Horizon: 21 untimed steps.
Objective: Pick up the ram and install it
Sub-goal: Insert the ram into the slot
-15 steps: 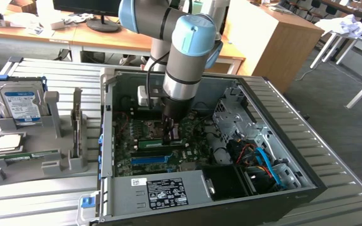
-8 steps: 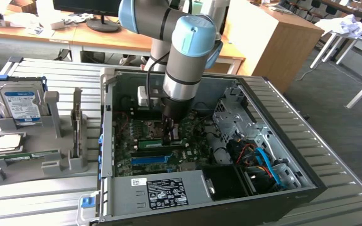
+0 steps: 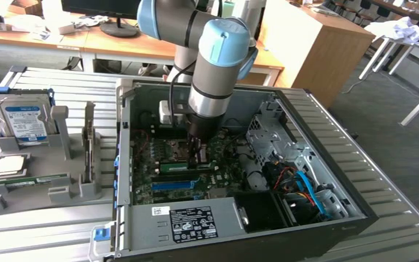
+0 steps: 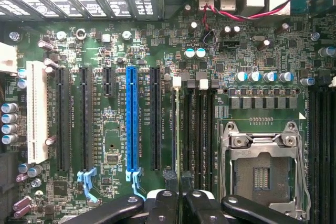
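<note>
We reach into the open steel case (image 3: 282, 136), our gripper (image 3: 197, 161) low over the green motherboard (image 4: 115, 150). Its black fingers (image 4: 163, 203) stand nearly together, clamped on the ram (image 4: 177, 145), a thin green stick seen edge-on in a long dark slot beside the blue slot (image 4: 132, 119) and the square metal socket (image 4: 262, 166).

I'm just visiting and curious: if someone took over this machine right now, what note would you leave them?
Pincer: closed, apparently on the memory stick, down inside the open computer.
Memory stick: on edge at a slot beside the empty processor socket.
Done: stick picked up and brought to the board.
Left: can't tell whether it is fully clicked in; the pincer has not let go.
</note>
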### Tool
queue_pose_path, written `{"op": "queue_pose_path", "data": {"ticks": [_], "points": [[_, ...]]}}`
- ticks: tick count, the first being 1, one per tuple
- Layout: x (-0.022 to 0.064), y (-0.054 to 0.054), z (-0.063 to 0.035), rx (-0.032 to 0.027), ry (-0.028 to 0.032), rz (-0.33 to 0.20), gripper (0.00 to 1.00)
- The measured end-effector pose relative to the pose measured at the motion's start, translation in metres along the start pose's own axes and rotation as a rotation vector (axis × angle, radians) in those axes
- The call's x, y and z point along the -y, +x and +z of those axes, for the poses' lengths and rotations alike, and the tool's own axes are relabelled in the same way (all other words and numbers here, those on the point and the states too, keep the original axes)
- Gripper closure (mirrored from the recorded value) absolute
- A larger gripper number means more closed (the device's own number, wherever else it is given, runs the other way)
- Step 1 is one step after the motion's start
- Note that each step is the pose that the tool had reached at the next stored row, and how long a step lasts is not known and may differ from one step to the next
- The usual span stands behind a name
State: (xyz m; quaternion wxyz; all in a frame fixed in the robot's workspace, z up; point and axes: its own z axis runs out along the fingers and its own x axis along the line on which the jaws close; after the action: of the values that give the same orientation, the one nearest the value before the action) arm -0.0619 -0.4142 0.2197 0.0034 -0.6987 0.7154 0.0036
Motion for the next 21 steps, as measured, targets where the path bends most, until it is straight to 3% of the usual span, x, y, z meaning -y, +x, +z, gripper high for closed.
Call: {"op": "queue_pose_path", "data": {"ticks": [2, 3, 10, 13, 16, 18, 21], "points": [[0.0, 0.0, 0.0, 0.0, 0.0002, 0.0, 0.86], [0.0, 0.0, 0.0, -0.0001, 0.0001, 0.0, 0.8], [0.0, 0.0, -0.0057, -0.0047, 0.0003, 0.001, 0.8], [0.0, -0.002, -0.0092, -0.0118, 0.0004, 0.0, 0.8], [0.0, -0.004, -0.012, -0.0234, 0.0007, 0.0, 0.9], [0.0006, -0.004, -0.0131, -0.0305, 0.0009, 0.0, 0.9], [0.0089, -0.005, -0.0132, -0.0333, -0.0022, 0.001, 0.9]]}}
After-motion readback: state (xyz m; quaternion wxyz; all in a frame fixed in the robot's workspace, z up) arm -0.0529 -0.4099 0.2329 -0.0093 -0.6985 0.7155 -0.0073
